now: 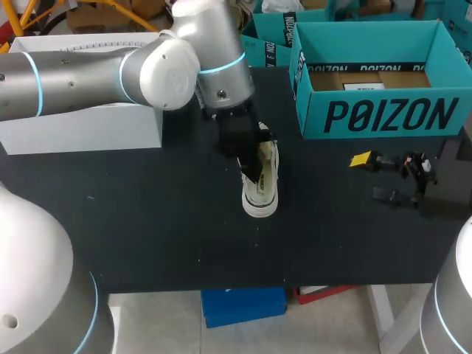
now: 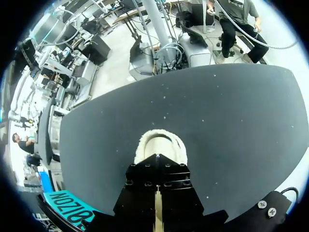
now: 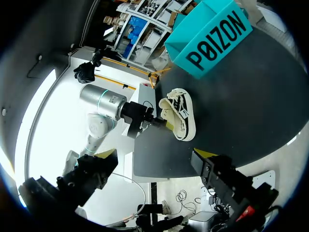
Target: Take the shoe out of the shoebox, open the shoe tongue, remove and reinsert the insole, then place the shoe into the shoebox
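A cream low-top shoe (image 1: 262, 195) stands on the black table, heel toward the front edge. My left gripper (image 1: 254, 165) comes down into its opening from the toe side, fingers shut; whether they pinch anything inside is hidden. In the left wrist view the shoe's heel (image 2: 160, 143) pokes out just ahead of the left gripper (image 2: 158, 218). The teal shoebox (image 1: 383, 114) sits open at the back right, with no shoe in it. My right gripper (image 1: 373, 178) hovers open in front of the box, to the right of the shoe. The right wrist view shows the shoe (image 3: 182, 115) with the left gripper (image 3: 160, 123) at its opening.
A white block (image 1: 81, 127) stands at the back left under my left arm. A second teal box (image 1: 267, 43) sits behind the shoebox. Bare black table (image 1: 162, 228) stretches in front of the shoe to the front edge.
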{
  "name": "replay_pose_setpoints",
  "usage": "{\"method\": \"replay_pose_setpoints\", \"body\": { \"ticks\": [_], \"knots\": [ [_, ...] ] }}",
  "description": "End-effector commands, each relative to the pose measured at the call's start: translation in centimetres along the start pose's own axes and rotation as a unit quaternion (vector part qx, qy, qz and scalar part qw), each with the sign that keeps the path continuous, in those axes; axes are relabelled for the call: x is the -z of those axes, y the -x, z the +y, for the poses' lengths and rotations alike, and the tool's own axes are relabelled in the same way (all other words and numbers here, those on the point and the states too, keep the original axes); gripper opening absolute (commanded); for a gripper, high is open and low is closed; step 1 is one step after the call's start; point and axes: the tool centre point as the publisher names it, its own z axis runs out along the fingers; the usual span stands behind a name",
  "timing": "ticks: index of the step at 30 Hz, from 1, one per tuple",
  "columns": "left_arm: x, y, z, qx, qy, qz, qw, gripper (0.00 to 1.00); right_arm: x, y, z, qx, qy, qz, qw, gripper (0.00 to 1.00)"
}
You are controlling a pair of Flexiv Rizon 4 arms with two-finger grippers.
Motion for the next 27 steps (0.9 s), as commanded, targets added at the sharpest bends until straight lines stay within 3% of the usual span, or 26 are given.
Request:
{"method": "replay_pose_setpoints", "body": {
  "ticks": [1, 15, 27],
  "knots": [
    [-0.8, 0.3, 0.3, 0.001, 0.009, 0.067, 0.998, 0.0, 0.0, 0.0, 0.0, 0.0, 0.0, 0.0, 1.0, 1.0],
    [-3.8, -0.8, 0.1, 0.013, 0.027, 0.08, 0.996, 0.0, 0.0, 0.0, 0.0, 0.0, 0.0, 0.0, 1.0, 1.0],
    [-6.4, -1.6, 1.3, 0.01, 0.036, 0.1, 0.994, 0.0, 0.0, 0.0, 0.0, 0.0, 0.0, 0.0, 1.0, 1.0]
  ]
}}
